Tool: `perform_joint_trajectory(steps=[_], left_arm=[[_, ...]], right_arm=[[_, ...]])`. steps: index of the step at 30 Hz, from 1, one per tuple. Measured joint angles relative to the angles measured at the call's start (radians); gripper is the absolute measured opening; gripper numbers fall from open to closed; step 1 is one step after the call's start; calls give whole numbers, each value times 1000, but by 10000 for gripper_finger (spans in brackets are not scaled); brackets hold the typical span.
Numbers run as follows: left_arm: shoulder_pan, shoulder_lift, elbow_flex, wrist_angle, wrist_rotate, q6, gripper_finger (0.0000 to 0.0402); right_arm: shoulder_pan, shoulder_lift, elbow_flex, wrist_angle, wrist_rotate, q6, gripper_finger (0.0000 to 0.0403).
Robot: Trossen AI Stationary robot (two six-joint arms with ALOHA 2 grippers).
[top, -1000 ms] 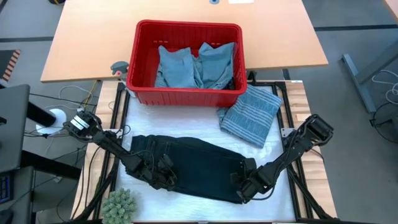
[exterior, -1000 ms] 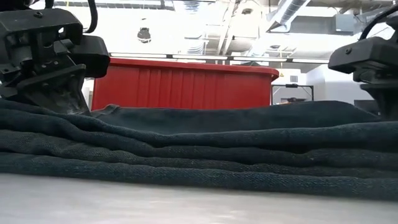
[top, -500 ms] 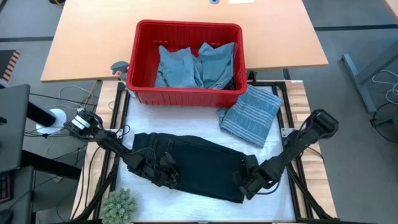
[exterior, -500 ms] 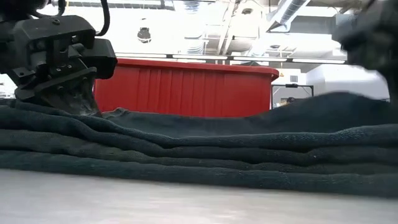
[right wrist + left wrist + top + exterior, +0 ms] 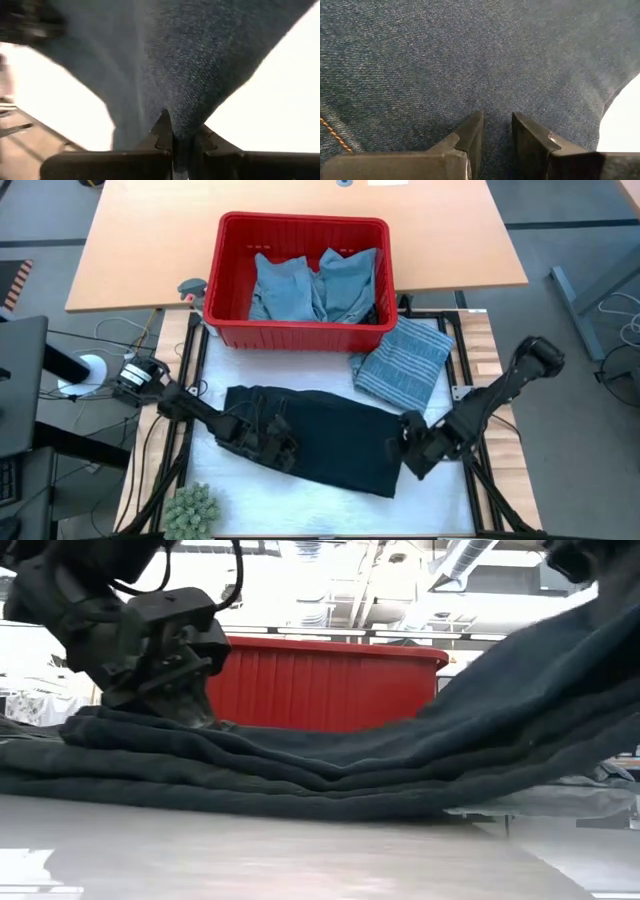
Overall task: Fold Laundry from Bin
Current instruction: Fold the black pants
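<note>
High cam looks straight down; low cam looks level across table; wrist cams v. close. All share dark jeans (image 5: pixel 320 442).

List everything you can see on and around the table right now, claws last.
Dark jeans: one, dark navy, on the white mat, right end lifted.
Striped garment: one, grey-blue, folded beside the bin's right corner.
Light blue garments: two or more, inside the bin.
Bin: one, red, at the mat's far edge.
Spiky ball: one, green, near left corner.
Left claw: dark, on the jeans' left part.
Right claw: dark, pinching the jeans' right end.
</note>
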Motion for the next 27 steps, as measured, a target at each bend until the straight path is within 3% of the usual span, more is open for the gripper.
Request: perform_joint_trajectory(steps=[14, 20, 23, 27], left_arm=[[75, 9, 22, 97, 29, 62, 96], [83, 1, 105, 92, 109, 117, 95], [96, -70, 184, -28, 146, 149, 85], [108, -167, 299, -451, 62, 188, 56]], right_arm=[[-258, -14, 0, 386, -12, -428, 41], [-346, -15, 2, 473, -41, -538, 41], [-363, -15, 2, 468, -53, -560, 41], [-366, -15, 2, 455, -62, -572, 41]])
